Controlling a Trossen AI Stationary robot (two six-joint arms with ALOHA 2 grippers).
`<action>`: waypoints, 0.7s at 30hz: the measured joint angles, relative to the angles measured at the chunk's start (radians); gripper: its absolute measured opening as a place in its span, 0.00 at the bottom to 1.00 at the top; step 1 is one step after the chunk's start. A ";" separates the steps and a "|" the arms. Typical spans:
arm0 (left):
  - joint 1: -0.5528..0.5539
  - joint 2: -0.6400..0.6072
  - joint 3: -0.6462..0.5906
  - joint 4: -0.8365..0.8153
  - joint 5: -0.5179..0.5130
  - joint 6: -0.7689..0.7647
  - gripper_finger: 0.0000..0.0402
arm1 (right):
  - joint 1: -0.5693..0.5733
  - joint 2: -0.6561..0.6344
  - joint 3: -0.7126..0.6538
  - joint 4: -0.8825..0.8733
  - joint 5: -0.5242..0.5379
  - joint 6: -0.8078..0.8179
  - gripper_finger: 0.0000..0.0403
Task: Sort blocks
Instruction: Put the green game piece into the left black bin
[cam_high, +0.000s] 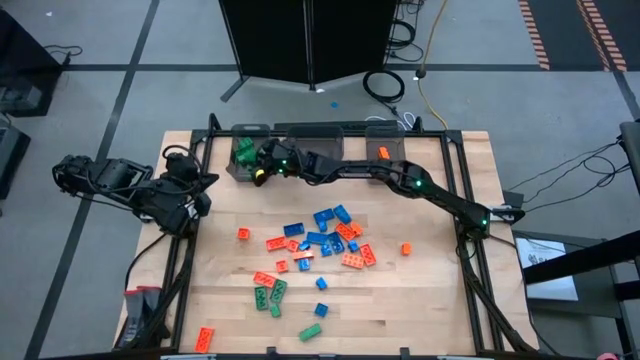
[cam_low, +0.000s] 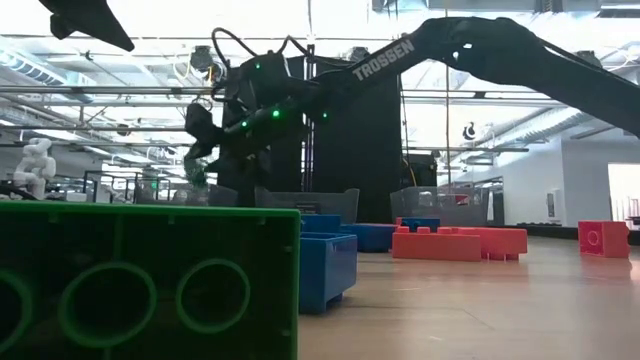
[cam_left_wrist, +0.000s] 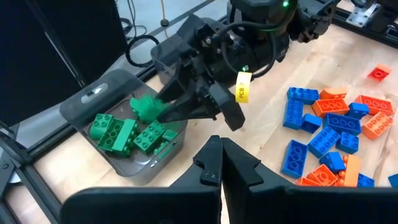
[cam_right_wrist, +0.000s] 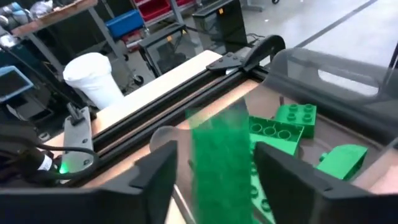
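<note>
light wooden table (cam_high: 430, 290); right end effector (cam_left_wrist: 163, 106) parted, small green studded plastic brick (cam_right_wrist: 219, 163) blurred between, over grey translucent bin (cam_left_wrist: 81, 102). left end effector (cam_left_wrist: 219, 163) clenched. bricks judged light, rigid, slick; flat sides best pinched.

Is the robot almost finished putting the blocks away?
Not yet. A few green blocks already lie in the left bin, and one orange block in the right bin. The right gripper is over the left bin with another green block. Most blocks are on the table.
</note>
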 joint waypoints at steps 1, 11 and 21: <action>0.000 0.000 0.000 -0.001 0.000 0.000 0.00 | 0.000 0.000 0.020 -0.022 0.000 -0.013 0.56; 0.000 -0.004 0.000 -0.003 0.005 0.026 0.00 | 0.019 -0.110 0.182 -0.286 -0.190 -0.219 0.60; 0.000 -0.024 0.000 0.000 0.026 0.045 0.00 | 0.260 -0.242 0.180 -0.853 -0.456 -0.417 0.52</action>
